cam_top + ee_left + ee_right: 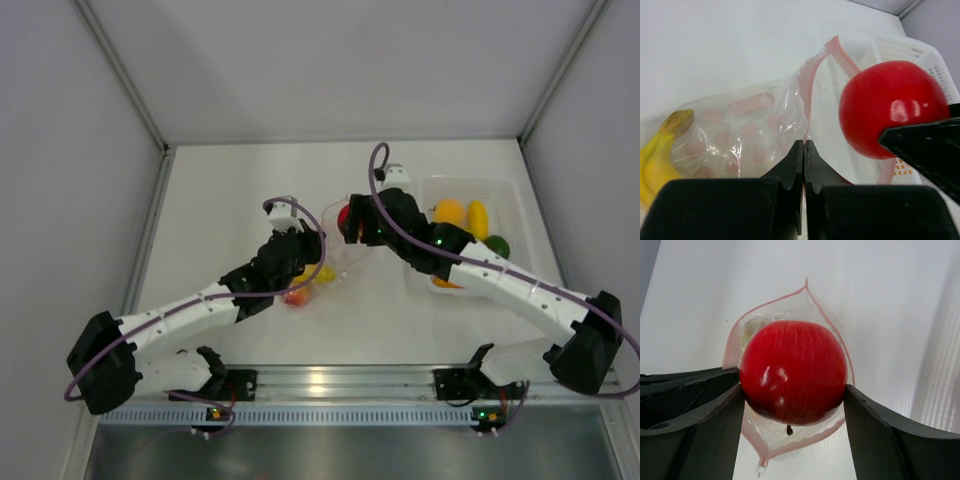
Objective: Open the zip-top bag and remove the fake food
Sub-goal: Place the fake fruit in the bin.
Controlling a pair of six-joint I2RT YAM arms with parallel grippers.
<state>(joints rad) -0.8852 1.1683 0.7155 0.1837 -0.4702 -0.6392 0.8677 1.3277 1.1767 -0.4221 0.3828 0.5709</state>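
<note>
The left gripper, jaws together on the bag rim, anchors the mouth open; the right gripper clamps the apple above it, likely bound for the tray.

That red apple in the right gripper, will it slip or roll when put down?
Probably slippery: the red apple is glossy, with a bright highlight, and the right gripper pinches only its curved sides. Being round, it would likely roll once set down. It seems rigid: no dent shows at the fingers.
</note>
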